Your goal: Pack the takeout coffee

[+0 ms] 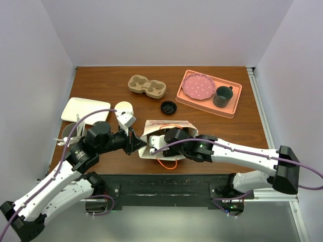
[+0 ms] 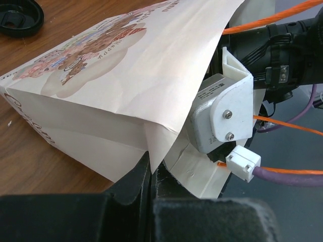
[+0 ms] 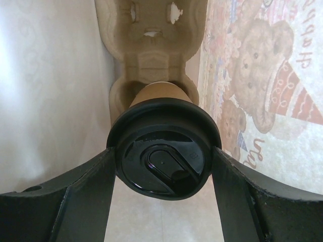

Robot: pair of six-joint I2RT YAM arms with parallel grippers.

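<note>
Paper bag [image 1: 166,124] stands upright on the counter [image 1: 101,80], mouth facing up. Left fingers [image 2: 128,184] are pinched tight on the bag's mouth edge, propping it open. Right fingers [image 3: 75,201] reach inside the bag, spread wide and clamped on the black lid of the cup [image 3: 160,96]. Cup base points at the near well of the carrier [image 3: 151,50], deeper in the bag; can't tell if it is seated.

Judgement: insertion step, nearly done.
- Hold the left pinch steady.
- Push the cup along the carrier's axis until it seats.
- Let go only then.
- Back out straight, clear of the bag walls.
</note>
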